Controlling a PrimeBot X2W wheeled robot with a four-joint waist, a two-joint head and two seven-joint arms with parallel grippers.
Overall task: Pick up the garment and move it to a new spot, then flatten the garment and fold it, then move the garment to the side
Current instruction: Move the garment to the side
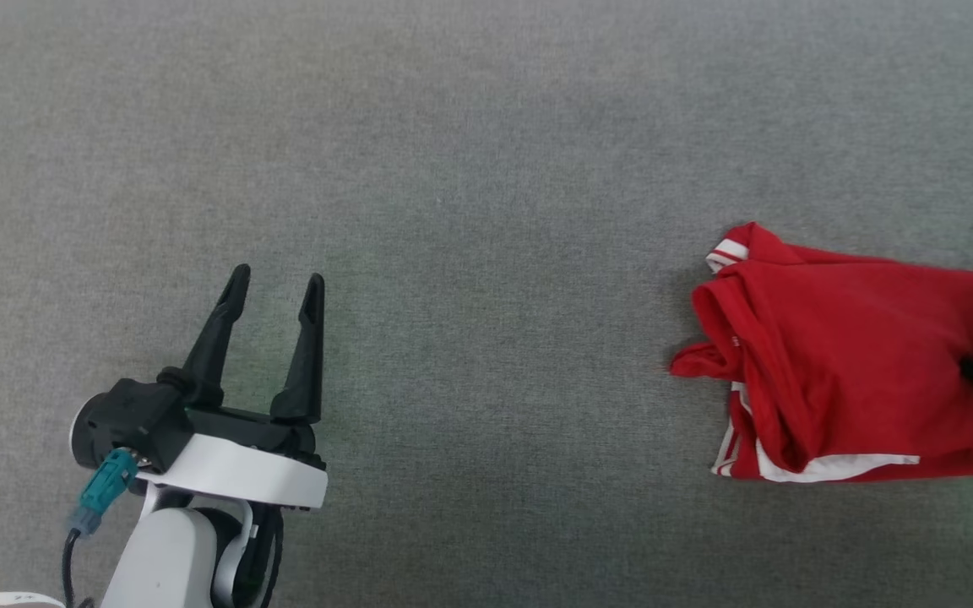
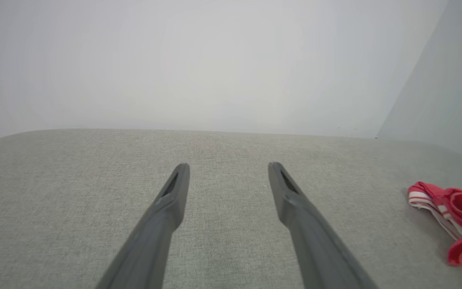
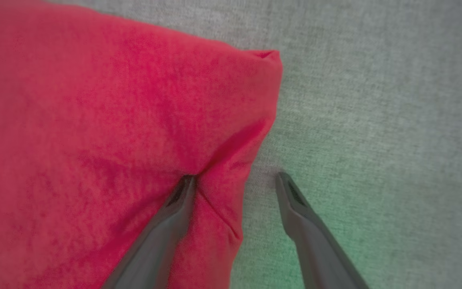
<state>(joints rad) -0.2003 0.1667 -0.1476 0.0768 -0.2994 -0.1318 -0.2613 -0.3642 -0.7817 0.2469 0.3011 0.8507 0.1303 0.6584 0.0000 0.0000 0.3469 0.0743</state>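
Left hand [image 1: 277,279] sits closest, near-left of the surface [image 1: 486,169], fingers spread wide, nothing in them, hovering over bare grey fabric.

Right hand [image 3: 236,177] is also fully spread, not gripping. One finger [image 3: 175,204] is dented into the red cloth and the other rests on bare surface just beside it, so the garment's edge fold lies between the two.

Garment [image 1: 850,363] is a crumpled heap far right on the surface, well apart from the left hand. The surface edge on that side is out of frame.

Handling, my read: light, limp, zero stiffness. It'll sag and trail when lifted, and probably drag on the textile top. Layers are bunched, so a pinch may catch several plies.

Grab points: the edge fold already between the right fingers is fine for the relocate. For flattening I'd go for the striped trim, either the white band [image 1: 833,467] on the near side or the cuff [image 1: 727,251] at the far-left corner, since thicker seams should slip less.
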